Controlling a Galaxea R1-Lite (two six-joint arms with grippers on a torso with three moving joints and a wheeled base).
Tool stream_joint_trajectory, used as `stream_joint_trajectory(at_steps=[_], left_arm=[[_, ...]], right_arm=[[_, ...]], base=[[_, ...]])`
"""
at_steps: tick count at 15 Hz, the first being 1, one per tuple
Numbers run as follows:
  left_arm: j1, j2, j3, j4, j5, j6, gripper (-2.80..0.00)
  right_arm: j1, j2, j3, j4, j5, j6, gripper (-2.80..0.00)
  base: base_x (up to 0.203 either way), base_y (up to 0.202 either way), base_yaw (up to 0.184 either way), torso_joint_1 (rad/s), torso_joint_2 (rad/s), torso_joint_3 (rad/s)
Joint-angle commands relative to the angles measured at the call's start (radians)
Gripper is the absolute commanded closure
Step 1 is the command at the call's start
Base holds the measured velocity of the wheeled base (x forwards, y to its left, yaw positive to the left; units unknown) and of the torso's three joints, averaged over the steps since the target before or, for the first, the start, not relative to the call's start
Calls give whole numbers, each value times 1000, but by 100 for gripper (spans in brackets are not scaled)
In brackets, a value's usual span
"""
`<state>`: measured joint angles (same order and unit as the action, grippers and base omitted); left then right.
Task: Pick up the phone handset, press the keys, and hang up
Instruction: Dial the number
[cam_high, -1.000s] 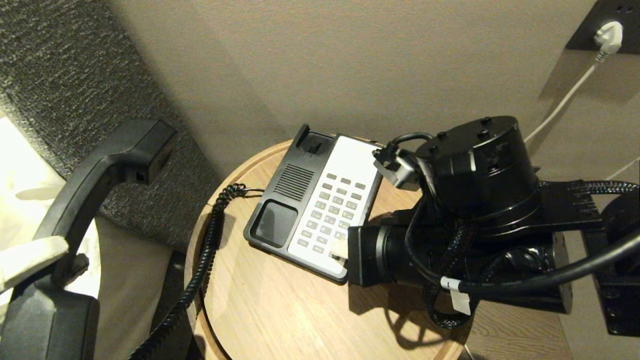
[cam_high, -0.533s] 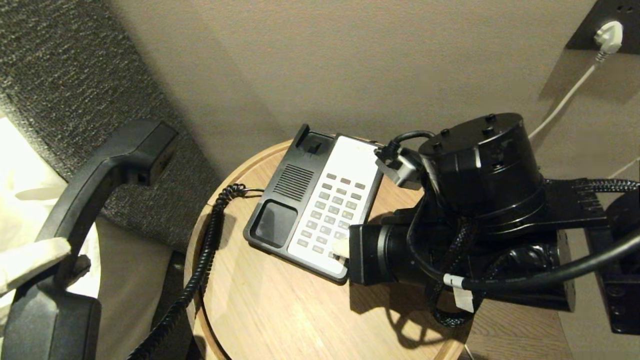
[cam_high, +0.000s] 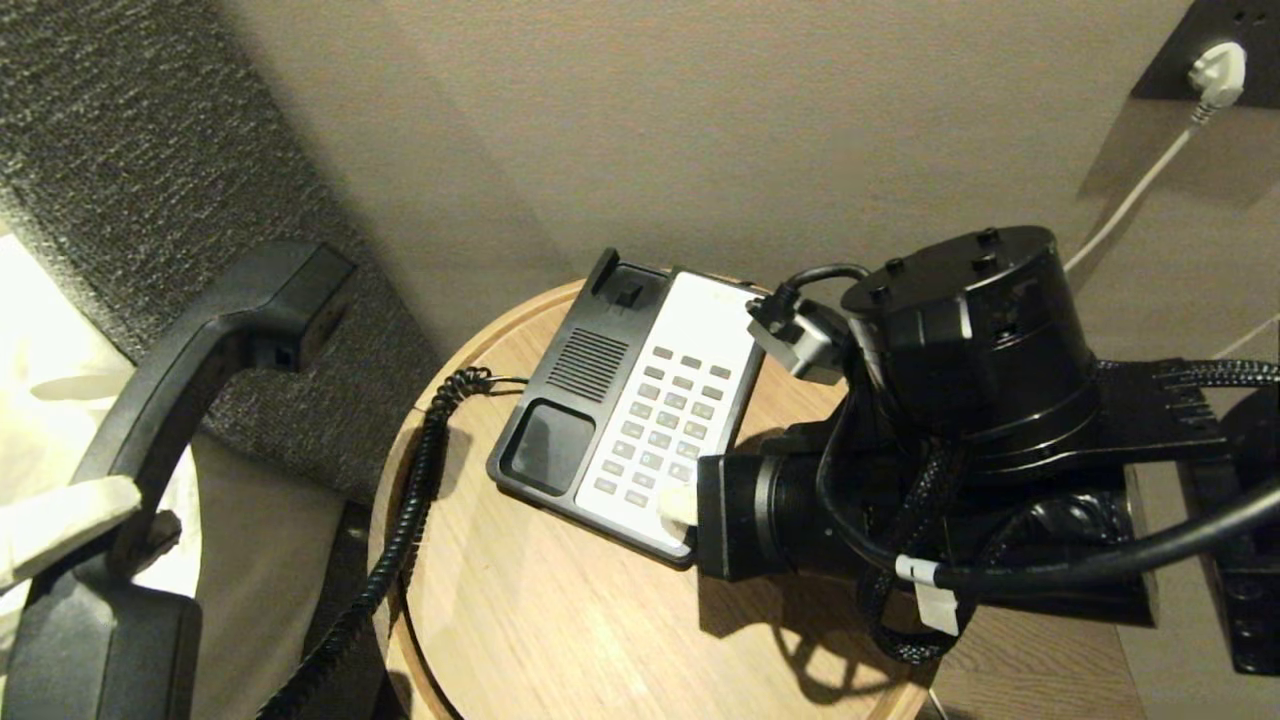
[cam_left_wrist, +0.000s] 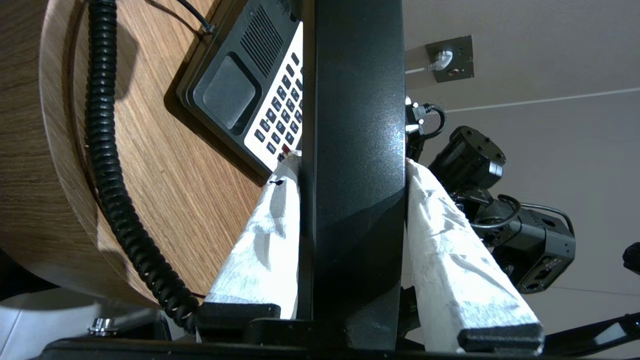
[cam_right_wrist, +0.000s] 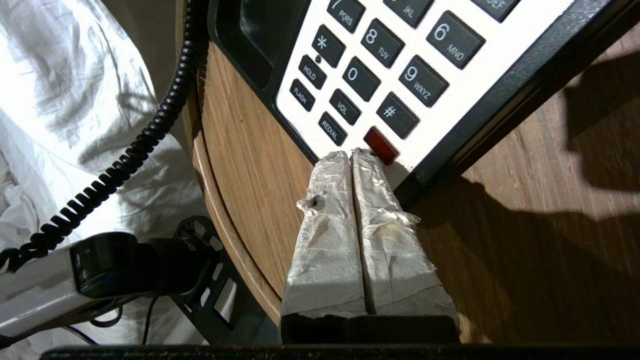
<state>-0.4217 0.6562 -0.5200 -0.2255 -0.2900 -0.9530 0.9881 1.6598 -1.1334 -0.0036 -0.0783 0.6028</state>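
Right end effector (cam_right_wrist: 352, 155), clenched, is pressing at keypad (cam_high: 655, 430) corner nearest the desk's (cam_high: 560, 620) front edge; left end effector (cam_left_wrist: 350, 165) is grasping handset (cam_high: 180, 390) upright, off the desk's left edge.

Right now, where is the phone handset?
The phone handset is at the head view's left edge, off the round table and clear of the phone base, clamped in the left gripper.

The long black curved phone handset (cam_high: 170, 420) hangs lifted off the phone base (cam_high: 625, 410), left of it, its coiled cord (cam_high: 400, 530) trailing toward the base.
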Motion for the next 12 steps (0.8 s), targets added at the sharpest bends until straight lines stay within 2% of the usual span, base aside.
stream_joint_trajectory(at_steps=[1,12], left_arm=[[0,0,-2,-1,-1,-6,0],[1,-7,-2,-1,-1,-6,0]], right_arm=[[0,6,0,-1,-3,-1,0],[0,14,6,-3,-5,-6,0]], base=[[0,0,0,0,0,0],[0,0,0,0,0,0]])
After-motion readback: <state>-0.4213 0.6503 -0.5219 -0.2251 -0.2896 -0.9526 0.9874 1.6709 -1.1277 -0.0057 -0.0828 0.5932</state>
